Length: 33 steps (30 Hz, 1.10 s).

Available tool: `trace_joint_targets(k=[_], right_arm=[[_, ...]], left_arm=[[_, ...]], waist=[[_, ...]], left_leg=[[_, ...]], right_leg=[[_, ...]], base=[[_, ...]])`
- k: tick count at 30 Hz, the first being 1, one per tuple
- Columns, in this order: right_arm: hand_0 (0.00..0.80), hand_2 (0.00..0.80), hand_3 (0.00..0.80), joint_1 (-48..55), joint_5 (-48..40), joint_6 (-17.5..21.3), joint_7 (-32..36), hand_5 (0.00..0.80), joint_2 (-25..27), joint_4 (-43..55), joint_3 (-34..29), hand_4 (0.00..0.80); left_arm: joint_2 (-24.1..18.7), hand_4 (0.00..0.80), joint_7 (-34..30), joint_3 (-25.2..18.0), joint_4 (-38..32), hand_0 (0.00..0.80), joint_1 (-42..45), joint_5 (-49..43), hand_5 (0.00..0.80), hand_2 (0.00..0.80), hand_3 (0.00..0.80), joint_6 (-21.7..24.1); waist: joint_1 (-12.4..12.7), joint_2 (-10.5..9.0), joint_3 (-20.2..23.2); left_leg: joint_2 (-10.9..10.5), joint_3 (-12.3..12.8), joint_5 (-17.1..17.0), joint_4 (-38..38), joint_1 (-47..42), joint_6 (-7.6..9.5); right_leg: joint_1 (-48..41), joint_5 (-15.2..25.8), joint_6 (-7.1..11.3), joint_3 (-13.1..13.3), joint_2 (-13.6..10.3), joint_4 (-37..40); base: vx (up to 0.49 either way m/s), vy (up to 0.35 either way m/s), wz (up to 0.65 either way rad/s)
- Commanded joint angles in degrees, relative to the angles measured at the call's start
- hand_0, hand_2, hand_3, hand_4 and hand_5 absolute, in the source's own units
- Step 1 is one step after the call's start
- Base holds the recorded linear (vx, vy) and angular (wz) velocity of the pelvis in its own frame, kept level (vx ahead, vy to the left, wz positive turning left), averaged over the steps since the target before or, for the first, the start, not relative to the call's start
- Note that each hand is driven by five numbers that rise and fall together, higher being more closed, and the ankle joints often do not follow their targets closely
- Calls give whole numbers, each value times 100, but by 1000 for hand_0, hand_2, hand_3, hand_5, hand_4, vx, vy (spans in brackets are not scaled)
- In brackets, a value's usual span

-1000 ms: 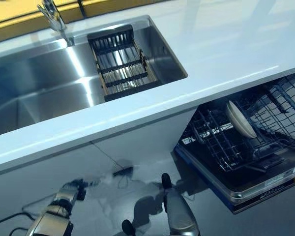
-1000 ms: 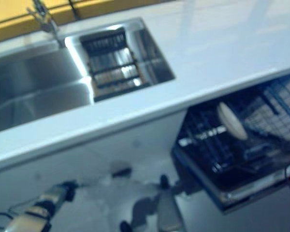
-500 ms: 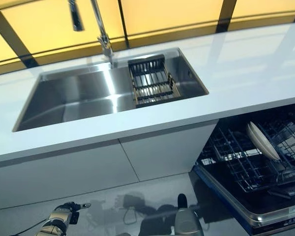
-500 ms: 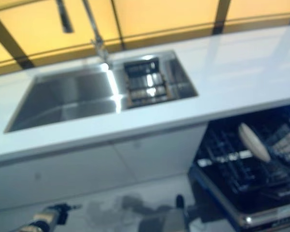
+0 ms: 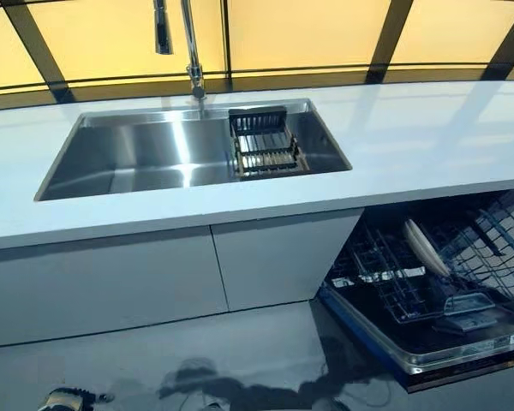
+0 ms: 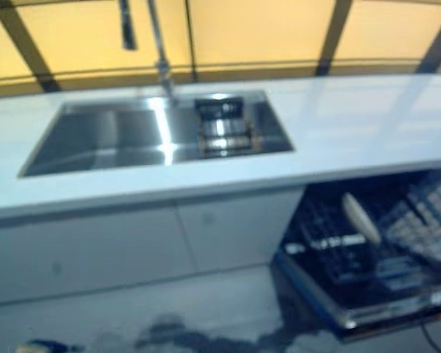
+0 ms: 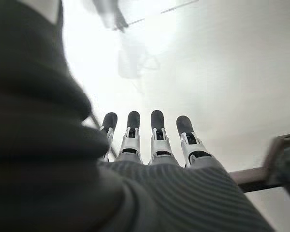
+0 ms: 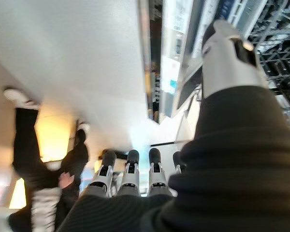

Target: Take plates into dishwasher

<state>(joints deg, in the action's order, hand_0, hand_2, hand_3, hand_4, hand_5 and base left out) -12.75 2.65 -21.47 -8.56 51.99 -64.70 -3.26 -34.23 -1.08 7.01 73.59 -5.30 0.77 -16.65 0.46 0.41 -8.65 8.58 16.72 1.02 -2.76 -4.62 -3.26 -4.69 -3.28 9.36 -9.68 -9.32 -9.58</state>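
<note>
One white plate (image 5: 424,248) stands on edge in the pulled-out black wire rack (image 5: 379,272) of the open dishwasher (image 5: 450,347), under the counter at the right. No other plate shows. My left hand (image 5: 64,401) just shows at the bottom left, low over the floor; in the left wrist view (image 7: 154,137) its fingers are straight and hold nothing. My right hand is outside the eye views; in the right wrist view (image 8: 130,176) its fingers are straight and empty, with the dishwasher rack (image 8: 280,43) beside it.
A white counter (image 5: 428,137) holds a steel sink (image 5: 137,158) with a tall faucet (image 5: 191,51) and a black drainer basket (image 5: 265,147) with nothing in it. White cabinet doors (image 5: 154,274) stand below. A person (image 8: 43,159) stands behind, seen in the right wrist view.
The camera has tipped up and pulled back, so the whole picture has shifted. Both arms have shifted down in the picture: the left hand is at the bottom edge, the right arm is out of the eye views.
</note>
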Motion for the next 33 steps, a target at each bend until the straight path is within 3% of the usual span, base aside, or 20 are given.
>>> trace_joint_targets(k=[1,3,6,11,16,18,21,23,25,26,27,28,30,33], right_arm=[[0,0,0,-61,-228,-12,-195,0,-196,-327,142,0],[0,0,0,-35,-474,-93,-249,0,-345,-387,122,0],[0,0,0,124,-720,53,-341,0,-495,-599,-43,0],[0,0,0,235,-1011,163,-377,0,-814,-796,-99,0],[0,0,0,255,-1240,113,-353,0,-1082,-859,-36,0],[0,0,0,285,-1357,154,-428,0,-1119,-903,-76,0],[0,0,0,298,-1632,200,-532,0,-1186,-1000,-203,0],[0,0,0,307,-1724,289,-631,0,-1231,-1082,-226,0],[0,0,0,337,-1707,328,-675,0,-1294,-1085,-222,0],[0,0,0,348,-1704,337,-686,0,-1301,-1078,-223,0],[0,0,0,442,-1849,369,-807,0,-1337,-983,-177,0],[0,0,0,494,-1939,370,-927,0,-1421,-932,-154,0],[0,0,0,510,-2048,330,-971,0,-1556,-834,-109,0],[0,0,0,484,-2107,279,-838,0,-1620,-790,-69,0]], left_arm=[[-367,0,107,-246,-4,0,-173,-115,0,0,0,-53],[-399,0,-100,-192,-169,0,-401,-83,0,0,0,-184],[-261,0,-222,-37,-162,0,-658,-168,0,0,0,-196],[-41,0,-212,32,51,0,-580,-265,0,0,0,-219],[129,0,-64,-232,383,0,-77,-348,0,0,0,-237],[202,0,3,-340,456,0,-33,-380,0,0,0,-118],[313,0,93,-428,422,0,-79,-334,0,0,0,44],[372,0,179,-401,365,0,-154,-341,0,0,0,75],[409,0,214,-332,295,0,-219,-388,0,0,0,106],[407,0,199,-305,274,0,-239,-423,0,0,0,114],[361,0,72,-122,185,0,-355,-496,0,0,0,98],[366,0,16,-3,172,0,-436,-520,0,0,0,78],[395,0,-132,220,97,0,-540,-512,0,0,0,-63],[506,0,-115,288,147,0,-442,-580,0,0,0,-111]], waist=[[74,-267,112],[71,-290,72],[84,-310,72],[60,-229,128],[78,-110,109],[43,-127,63],[-125,-253,42],[-213,-285,95],[-322,-202,176],[-352,-162,199],[-454,36,241],[-470,70,237],[-472,30,225],[-507,-8,201]], left_leg=[[-191,-92,203,-541,587,313],[-47,29,5,-548,886,223],[-21,33,-246,-429,1146,140],[17,-103,-589,166,951,-28],[476,-17,-1444,656,1098,-495],[415,-52,-1235,470,1065,-427],[70,-212,-357,-936,764,-175],[-160,-263,89,-1390,558,-23],[-419,-309,350,-1227,232,82],[-454,-311,374,-1054,144,94],[-552,-392,247,21,-217,91],[-629,-512,158,365,-263,99],[-798,-770,91,583,-258,159],[-819,-739,88,744,-281,212]], right_leg=[[-275,-139,-128,-17,-188,12],[-346,-259,-143,156,-18,152],[-503,-309,-228,215,152,360],[-560,-361,-326,117,288,423],[-739,-229,-485,6,561,821],[-644,-135,-532,-11,532,862],[-286,86,-688,-107,351,787],[-99,149,-707,-156,293,696],[105,107,-701,-178,353,467],[143,94,-694,-202,387,420],[264,30,-659,-336,558,258],[338,120,-592,-359,584,260],[500,413,-472,-239,584,495],[739,603,-353,-224,543,618]], base=[[-329,-387,-66],[-341,-271,-8],[-234,-209,16],[-98,-161,10],[-31,-165,1],[-173,-84,0],[-235,-41,11],[-168,-2,43],[-113,72,38],[-87,161,13],[-63,130,31],[-85,101,62],[-120,2,41],[-122,-22,-15]])
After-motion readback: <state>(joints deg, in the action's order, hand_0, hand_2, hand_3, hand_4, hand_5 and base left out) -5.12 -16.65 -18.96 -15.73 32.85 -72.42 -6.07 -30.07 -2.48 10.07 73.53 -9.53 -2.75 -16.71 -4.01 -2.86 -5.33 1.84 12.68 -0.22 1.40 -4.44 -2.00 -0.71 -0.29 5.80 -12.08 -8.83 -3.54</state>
